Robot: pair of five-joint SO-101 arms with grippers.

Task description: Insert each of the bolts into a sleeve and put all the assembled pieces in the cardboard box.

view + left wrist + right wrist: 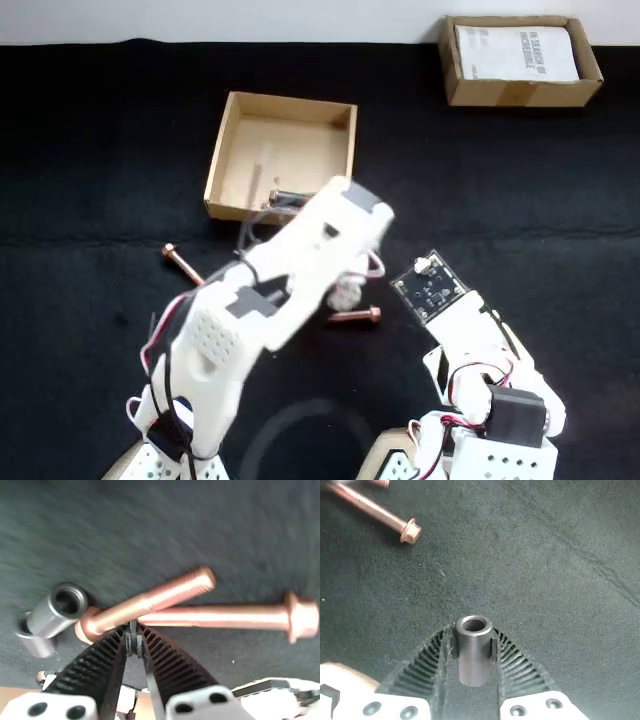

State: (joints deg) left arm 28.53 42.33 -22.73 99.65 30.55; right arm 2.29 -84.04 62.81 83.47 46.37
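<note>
- The black cloth tabletop (90, 150) runs back to a pale wall.
- The left arm (250, 310) stretches from the near edge towards the middle, wrist bent down just in front of the cardboard box (222, 150).
- The right arm (490, 370) sits folded near its base, well short of the box.
- The cardboard box is open; a dark cylindrical piece (285, 200) lies inside against its near wall.
- A second box (500, 93) with a printed sheet stands at the far right corner.
- The left gripper (132, 637) has its fingers pressed together, tips at a tilted bolt (155, 597); whether they pinch it is unclear.
- That bolt crosses over a flat-lying bolt (225, 616).
- Another bolt (181, 262) lies apart, left of the arm.
- The right gripper (471, 631) clamps an upright sleeve (474, 660), bore facing up.
- Two loose sleeves (57, 607) lie beside the tilted bolt's head.
</note>
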